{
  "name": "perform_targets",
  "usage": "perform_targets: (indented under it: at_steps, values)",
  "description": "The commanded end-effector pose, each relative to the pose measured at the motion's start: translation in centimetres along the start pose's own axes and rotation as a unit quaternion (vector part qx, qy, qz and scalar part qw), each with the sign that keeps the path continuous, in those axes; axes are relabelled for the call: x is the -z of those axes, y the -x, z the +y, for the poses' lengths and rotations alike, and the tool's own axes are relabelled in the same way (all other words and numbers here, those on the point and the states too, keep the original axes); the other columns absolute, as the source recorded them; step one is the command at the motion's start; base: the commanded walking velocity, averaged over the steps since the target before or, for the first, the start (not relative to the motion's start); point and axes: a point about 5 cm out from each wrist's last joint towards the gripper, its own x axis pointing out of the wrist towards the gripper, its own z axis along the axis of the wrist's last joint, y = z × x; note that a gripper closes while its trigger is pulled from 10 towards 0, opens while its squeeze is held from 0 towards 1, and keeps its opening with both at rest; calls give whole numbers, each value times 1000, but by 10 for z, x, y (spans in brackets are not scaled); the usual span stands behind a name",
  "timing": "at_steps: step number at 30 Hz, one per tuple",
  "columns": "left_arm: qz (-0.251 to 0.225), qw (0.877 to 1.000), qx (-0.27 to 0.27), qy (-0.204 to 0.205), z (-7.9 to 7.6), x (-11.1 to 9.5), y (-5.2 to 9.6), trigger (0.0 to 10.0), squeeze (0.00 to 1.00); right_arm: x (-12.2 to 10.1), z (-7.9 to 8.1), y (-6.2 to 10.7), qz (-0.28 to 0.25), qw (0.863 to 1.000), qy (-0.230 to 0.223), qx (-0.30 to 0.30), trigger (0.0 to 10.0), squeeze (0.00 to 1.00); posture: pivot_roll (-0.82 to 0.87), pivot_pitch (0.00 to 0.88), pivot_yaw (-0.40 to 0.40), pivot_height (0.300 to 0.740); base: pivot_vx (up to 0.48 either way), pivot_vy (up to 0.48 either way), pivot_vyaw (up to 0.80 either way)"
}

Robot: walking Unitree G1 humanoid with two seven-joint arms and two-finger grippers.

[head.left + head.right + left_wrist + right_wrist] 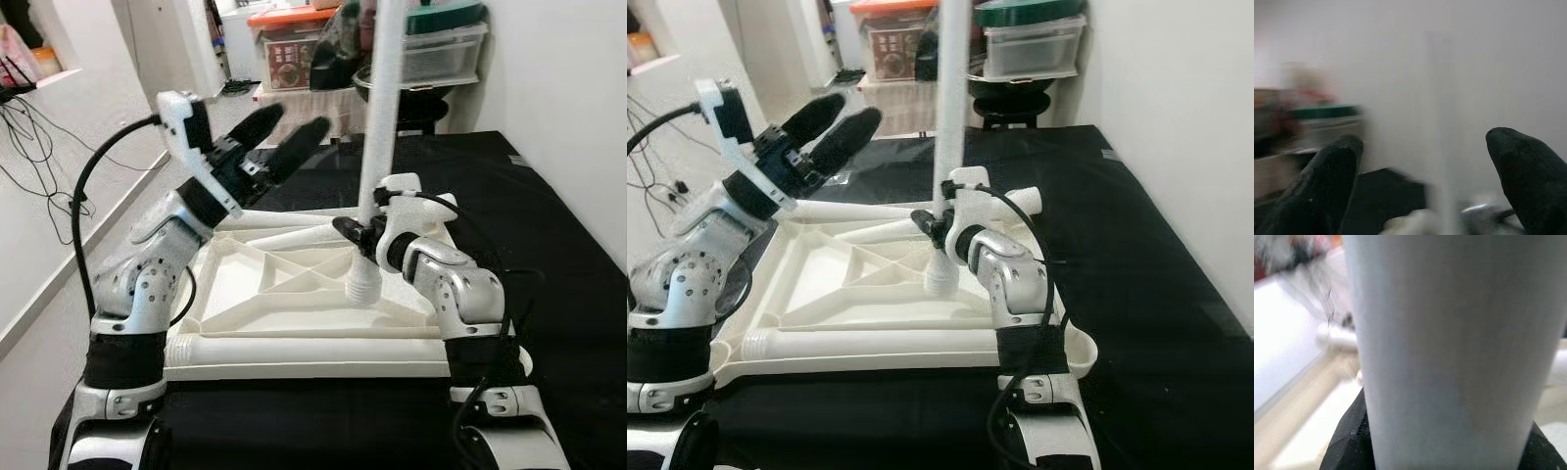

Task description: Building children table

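A white plastic tabletop [245, 284] lies upside down on a black mat, ribs facing up. A white table leg [380, 108] stands upright over it, threaded end [362, 282] down near the middle of the underside. My right gripper [359, 233] is shut on the leg low down; in the right wrist view the leg [1449, 352] sits between the black fingers. My left gripper [289, 137] is raised to the left of the leg, open, holding nothing. Another white leg lies along the tabletop's near edge.
The black mat [529, 225] covers the table to the right, beside a white wall. Storage boxes [294, 44] and a black stool [411, 103] stand behind the tabletop. Cables [29, 166] hang down the wall at the left.
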Motion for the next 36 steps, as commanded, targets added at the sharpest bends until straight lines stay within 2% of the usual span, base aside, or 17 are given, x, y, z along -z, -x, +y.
perform_targets:
  at_steps: [1,2,3,4,8,10,13,15,17,18,19,21,24,26,28,31,36]
  values:
    - [2,997,-71,-27,19,-1,12,10000,1000,-4,-3,1,-27,999,-32,12,9412,0,-71,0,111,740,0,0,0]
    - [2,997,-71,-27,19,-1,12,10000,1000,-4,-3,1,-27,999,-32,12,9412,0,-71,0,111,740,0,0,0]
    - [8,994,-107,-36,26,3,18,10000,1000,-8,-8,2,-48,997,-58,26,10000,0,-71,0,110,740,0,0,0]
    - [16,990,-134,-43,31,7,23,10000,0,-12,-12,4,-77,994,-73,39,10000,0,-71,0,110,740,0,0,0]
    - [21,987,-150,-46,33,11,27,10000,0,-16,-15,6,-102,990,-77,52,10000,0,-71,0,111,740,0,0,0]
    - [39,985,-163,-33,30,24,36,10000,0,-26,-15,13,-159,983,-81,53,10000,0,-69,0,110,740,0,0,0]
    - [50,986,-156,-19,25,32,39,10000,0,-30,-13,17,-184,979,-82,42,10000,0,-66,0,109,740,0,0,0]
    - [80,987,-137,3,14,51,48,10000,0,-37,-7,27,-227,973,-37,8,10000,0,-65,0,108,740,0,0,0]
    - [90,987,-130,8,10,57,51,10000,0,-36,-5,29,-233,972,-17,-6,10000,0,-65,0,108,740,0,0,0]
    - [107,986,-126,15,5,66,55,10000,0,-33,-2,32,-232,972,13,-14,10000,0,-65,0,108,740,0,0,0]
    - [107,986,-126,15,5,66,55,10000,0,-33,-2,32,-232,972,13,-14,10000,0,-65,0,108,740,0,0,0]
    - [131,984,-121,21,-1,79,63,10000,0,-26,0,34,-225,973,51,-23,10000,0,-67,0,107,740,0,0,0]
    - [156,981,-111,33,-11,93,73,10000,0,-15,2,38,-211,975,66,-36,10000,0,-70,0,107,740,0,0,0]
    - [156,981,-111,33,-11,93,73,10000,0,-15,2,38,-211,975,66,-36,10000,0,-70,0,107,740,0,0,0]
    - [175,978,-101,49,-20,104,83,10000,0,0,7,43,-186,977,84,-63,10000,0,-72,0,106,740,0,-315,0]
    - [182,976,-99,60,-24,109,89,10000,0,13,15,50,-162,974,111,-115,10000,0,-75,0,105,740,0,-443,0]
    - [191,975,-93,67,-27,112,93,10000,0,20,14,57,-149,971,107,-150,10000,0,-78,0,105,740,0,-480,0]
